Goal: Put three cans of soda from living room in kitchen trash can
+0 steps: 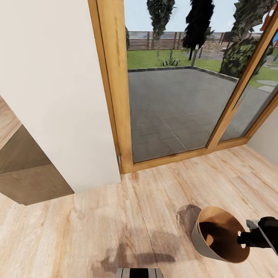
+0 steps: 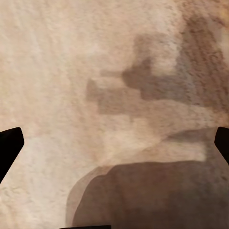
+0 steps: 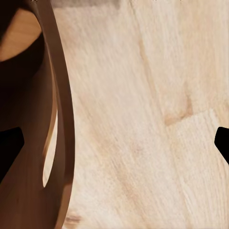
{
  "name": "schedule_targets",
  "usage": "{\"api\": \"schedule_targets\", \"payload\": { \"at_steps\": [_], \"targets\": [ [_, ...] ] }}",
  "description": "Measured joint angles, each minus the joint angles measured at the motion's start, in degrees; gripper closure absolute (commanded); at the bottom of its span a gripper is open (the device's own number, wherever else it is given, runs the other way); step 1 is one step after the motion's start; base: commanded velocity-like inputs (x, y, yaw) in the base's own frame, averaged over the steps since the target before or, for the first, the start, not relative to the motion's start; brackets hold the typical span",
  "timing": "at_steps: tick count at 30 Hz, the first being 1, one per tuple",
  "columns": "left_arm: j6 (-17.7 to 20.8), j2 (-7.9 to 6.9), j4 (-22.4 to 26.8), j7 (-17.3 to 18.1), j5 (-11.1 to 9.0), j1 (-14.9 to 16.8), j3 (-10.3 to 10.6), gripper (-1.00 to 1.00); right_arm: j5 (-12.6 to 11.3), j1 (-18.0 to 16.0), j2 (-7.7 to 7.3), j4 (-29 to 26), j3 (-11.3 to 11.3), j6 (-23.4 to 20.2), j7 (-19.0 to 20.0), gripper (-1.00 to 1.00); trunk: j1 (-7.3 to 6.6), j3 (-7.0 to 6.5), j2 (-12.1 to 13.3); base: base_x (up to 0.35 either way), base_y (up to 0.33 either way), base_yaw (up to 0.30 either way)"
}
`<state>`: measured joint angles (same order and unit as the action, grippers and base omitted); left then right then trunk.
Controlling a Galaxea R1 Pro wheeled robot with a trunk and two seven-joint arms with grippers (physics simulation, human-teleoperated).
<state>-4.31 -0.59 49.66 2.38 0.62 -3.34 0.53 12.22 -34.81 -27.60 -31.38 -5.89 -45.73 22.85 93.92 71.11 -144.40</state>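
The tash can (image 1: pixel 218 239) sits in the lower right of my head view, tipped so its brown inside faces up and toward me, grey wall showing low on its left side. In my right wrist view its rim and the oval handle slot (image 3: pixel 50 148) run down the left part of the frame, very close to my fingers. No soda can shows anywhere, in the bin or between my fingers (the bin's bottom is in deep shadow, so I cannot vouch for what lies there).

My right claw (image 1: pixel 247 235) hangs at the bin's right rim, its dark tips at the far edges of the wrist picture, so it is spread wide with the bin's rim between. My left claw (image 2: pixel 114 138) is likewise spread, over bare wood floor (image 1: pixel 116 216) and its own shadow.

The risk I judge greatest: my right arm is so near the rim that a careless swing away would catch the lip and knock or roll the bin. Turning the base could do the same. Beyond stand the white wall (image 1: pixel 58 96) and the glazed door (image 1: pixel 173 96), near enough to clip if I pivot wide.
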Motion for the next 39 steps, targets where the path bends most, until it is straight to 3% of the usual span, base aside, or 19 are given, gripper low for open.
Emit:
{"api": "schedule_targets", "payload": {
  "at_steps": [5,6,21,34,36,39],
  "targets": [
    [0.0,0.01,0.0,0.0,0.0,0.0,0.0,-1.00,0.0,0.0,0.00,0.0,0.0,0.1,0.0,-1.00,0.00,0.00,0.0,0.000,0.000,0.000],
    [0.0,0.00,0.0,0.0,0.0,0.0,0.0,-1.00,0.0,0.0,0.00,0.0,0.0,0.1,0.0,1.00,0.00,0.00,0.0,0.000,0.000,0.000],
    [0.0,0.02,0.0,-0.1,0.0,0.0,0.0,-1.00,-0.5,0.1,0.01,0.0,0.1,0.0,0.1,1.00,0.00,0.00,0.0,0.000,0.000,0.000],
    [0.1,0.06,0.0,0.1,0.0,0.0,0.0,-1.00,-0.3,0.1,0.15,0.0,0.1,0.0,0.2,1.00,-0.34,-2.87,0.2,0.000,0.000,0.000],
    [0.1,0.06,-0.1,0.1,0.1,0.1,0.0,-1.00,0.9,0.0,0.77,0.1,0.3,0.3,-0.2,1.00,-0.40,-3.32,0.2,0.000,0.000,0.000],
    [0.1,0.06,-0.2,0.1,0.1,0.1,0.0,-1.00,0.4,0.2,0.93,0.1,0.2,0.3,-0.2,1.00,-0.46,-3.98,0.2,0.000,0.000,0.000]
  ]
}}
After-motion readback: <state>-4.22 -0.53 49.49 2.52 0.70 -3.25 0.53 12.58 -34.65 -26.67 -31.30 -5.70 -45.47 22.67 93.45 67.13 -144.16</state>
